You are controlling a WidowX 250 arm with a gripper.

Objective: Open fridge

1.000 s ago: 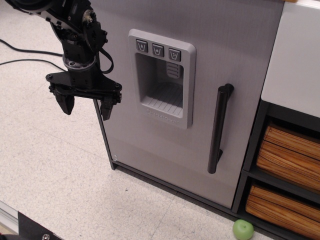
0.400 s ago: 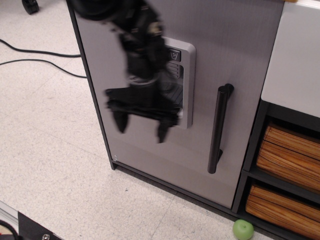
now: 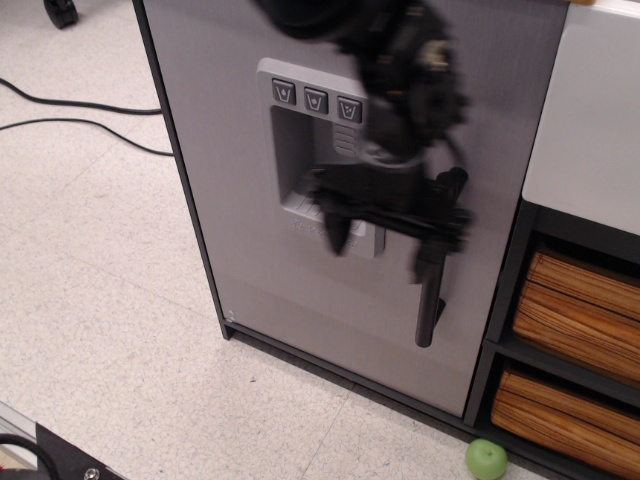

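The fridge [image 3: 250, 200] stands upright on the speckled floor [image 3: 90, 300], its flat grey door shut and flush within the dark frame. The recess [image 3: 300, 150] with three buttons sits in the upper middle of the door, and the black bar handle [image 3: 432, 300] runs vertically near the door's right edge. The pincer [image 3: 385, 240] hangs in front of the door, blurred, with its two fingers pointing down and spread apart, empty; one finger [image 3: 338, 232] lies over the lower edge of the recess, the other lies over the handle (whether it touches the bar cannot be told through the blur). The arm [image 3: 400, 70] reaches down from the top edge of the view. To the right stands a white-topped shelf [image 3: 590, 110] with wooden-slat bins [image 3: 575, 320]. A green ball [image 3: 486, 459] lies on the floor by the fridge's lower right corner, and black cables [image 3: 70, 110] run across the floor at the left.
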